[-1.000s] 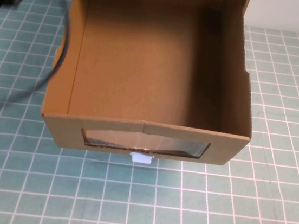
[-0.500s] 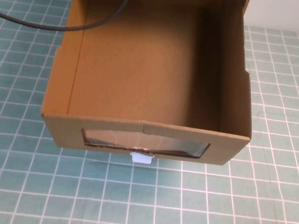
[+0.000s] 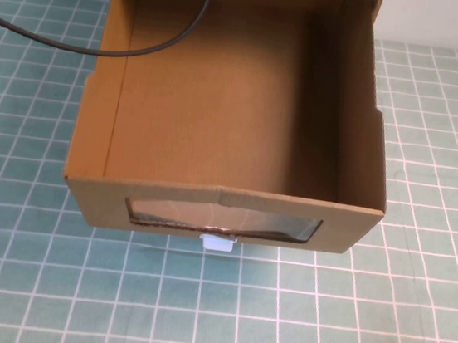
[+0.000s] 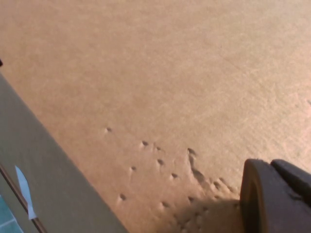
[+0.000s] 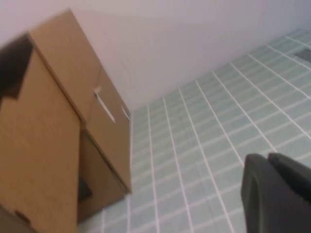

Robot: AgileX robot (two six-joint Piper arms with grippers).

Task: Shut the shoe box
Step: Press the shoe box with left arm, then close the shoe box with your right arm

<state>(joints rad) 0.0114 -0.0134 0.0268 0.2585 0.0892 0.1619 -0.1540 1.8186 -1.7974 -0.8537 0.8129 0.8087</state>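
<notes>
Left gripper (image 4: 277,199): two dark fingers show in the left wrist view, close above a tan cardboard face of the box, casting a shadow on it. The face is pitted with small dents near the fingers. Whether the jaws are spread or pressed together cannot be told. In the high view this gripper is out of sight; only a dark bit of the arm at the top left edge and its cable (image 3: 157,41) show.

Right gripper (image 5: 277,194): two dark fingers show in the right wrist view, above the tiled mat, well apart from the box. Jaw state cannot be told. Not seen in the high view.

Box (image 3: 232,113): brown cardboard, drawer type, standing on the mat in the middle of the high view. The drawer is pulled out toward the robot, its inside open to the camera and bare. Front panel faces the robot.

Window (image 3: 223,219): clear rectangle set in the front panel.

Tab (image 3: 217,242): small, white, just below the window at the panel's lower edge, touching it.

Cable: black, curving from the top edge across the drawer's far left corner and off the left edge.

Mat (image 3: 410,328): green with a white grid, under the box and all around it.
</notes>
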